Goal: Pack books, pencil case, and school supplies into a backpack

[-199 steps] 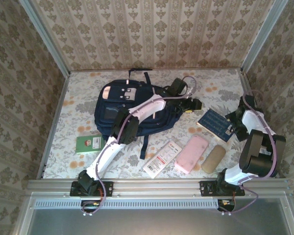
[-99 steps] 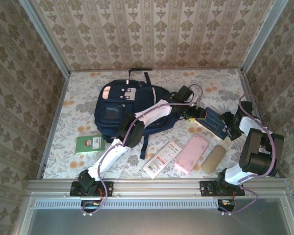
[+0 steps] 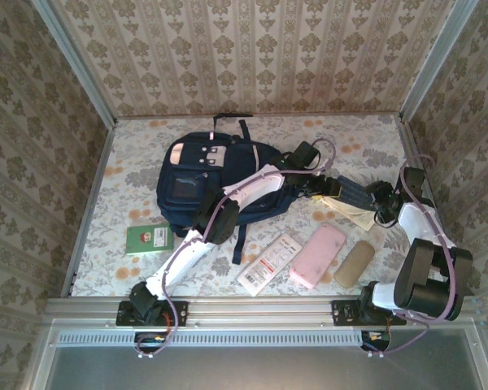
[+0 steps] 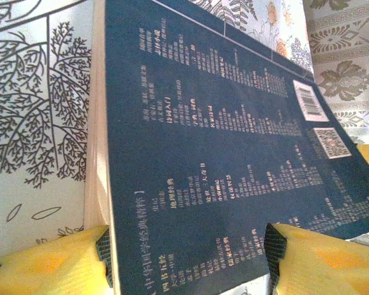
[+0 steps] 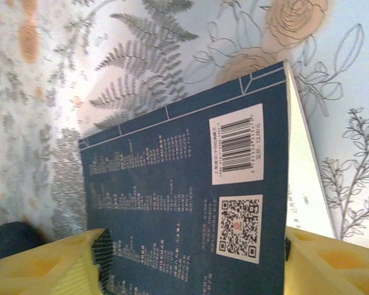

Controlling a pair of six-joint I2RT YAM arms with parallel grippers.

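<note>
Book, two arms: we see the navy book (image 3: 354, 197) just right of the backpack (image 3: 199, 175), between the two grippers, one at each short end. The left gripper (image 4: 187, 246) is open wide over a near corner of it, with one yellow pad by the cream page edge and the other by the adjoining edge. The right gripper (image 5: 194, 252) is also open wide, over the book near the barcode end. We see no firm double hold on the book for a carry to the bag. It looks tipped up on a long edge; whether it is clear of the table (image 3: 130, 195) we cannot tell. The backpack lies flat under the left arm, and we cannot tell if its zip is open. The packet (image 3: 268, 262), pink pouch (image 3: 319, 254) and tan pouch (image 3: 354, 262) lie in a row near the front. The green booklet (image 3: 149, 238) lies left of the bag. All four are unpacked.
</note>
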